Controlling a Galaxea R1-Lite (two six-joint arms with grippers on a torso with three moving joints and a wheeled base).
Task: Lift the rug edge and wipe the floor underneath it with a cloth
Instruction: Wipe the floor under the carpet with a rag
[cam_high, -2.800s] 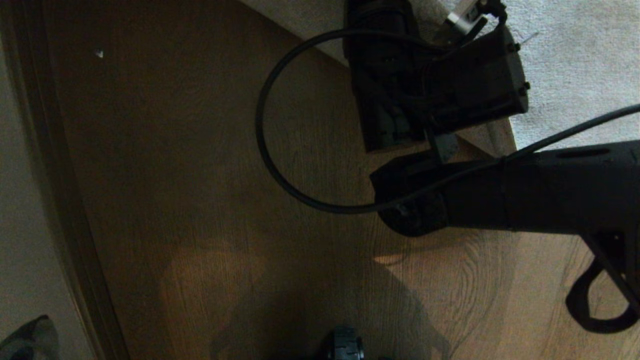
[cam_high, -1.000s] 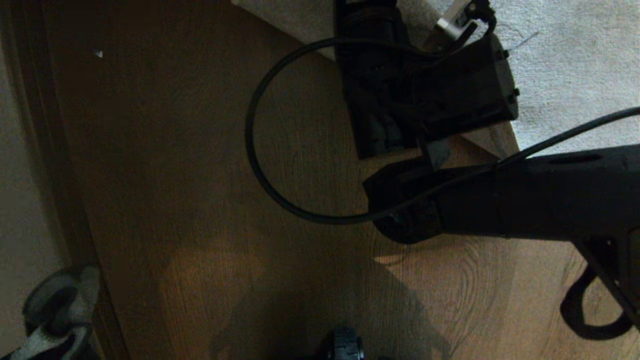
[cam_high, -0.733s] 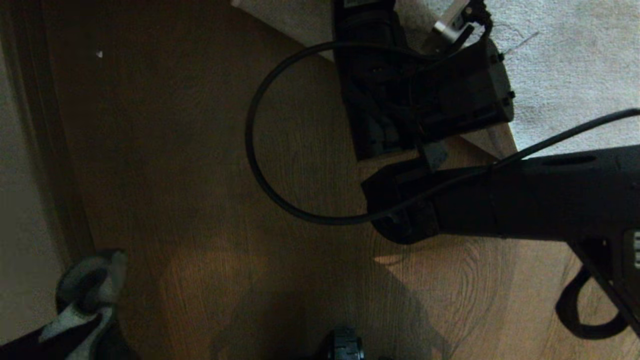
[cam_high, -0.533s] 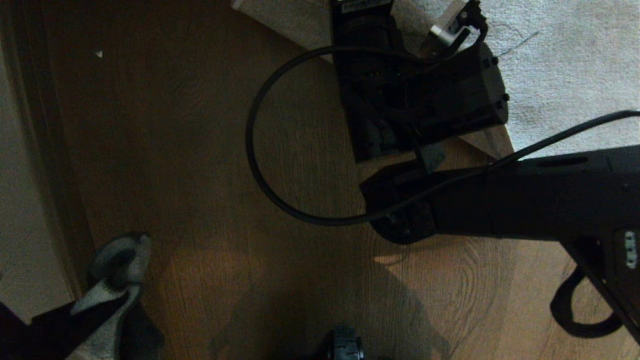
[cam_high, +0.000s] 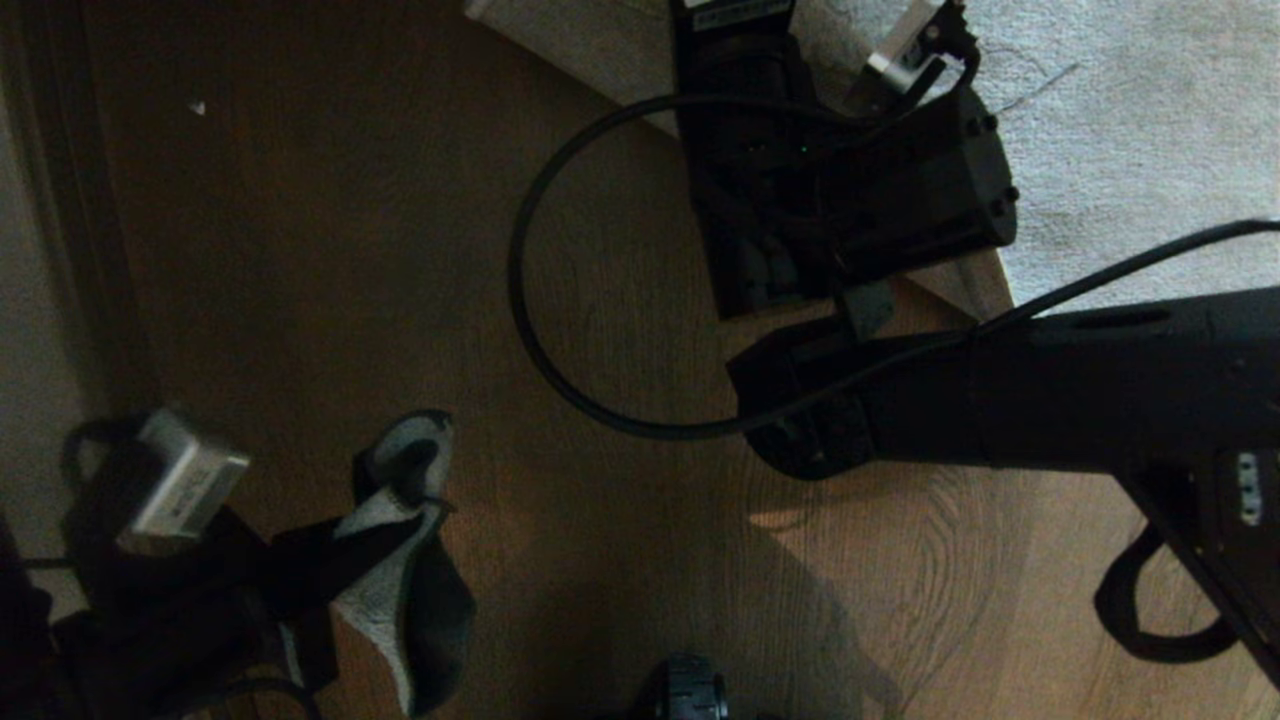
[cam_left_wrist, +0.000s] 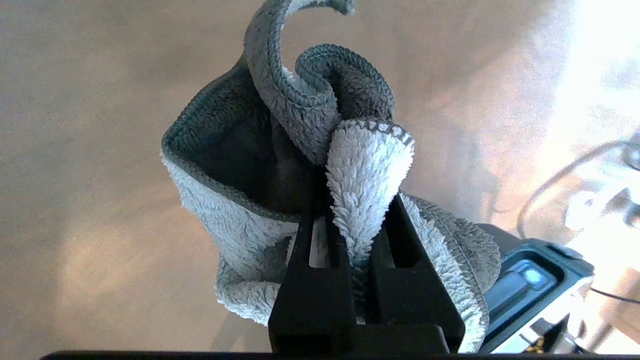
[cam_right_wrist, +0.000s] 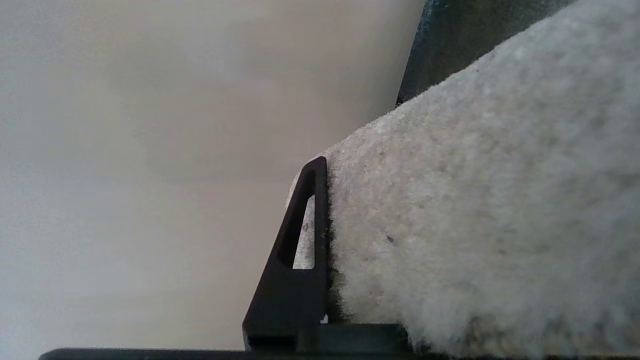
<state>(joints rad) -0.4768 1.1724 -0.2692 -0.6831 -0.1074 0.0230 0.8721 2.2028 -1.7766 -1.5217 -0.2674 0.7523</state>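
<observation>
Both tools are gripping: the right tool (cam_right_wrist: 320, 250) is holding the rug edge (cam_right_wrist: 475, 250) up, while the left tool (cam_left_wrist: 357, 280), clamping the cloth (cam_left_wrist: 280, 150), is now arriving over the floor (cam_high: 600, 560) for wiping.

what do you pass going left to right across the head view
left gripper shut on the grey cloth → bare brown floor → looped black cable → right arm holding the rug edge up
</observation>
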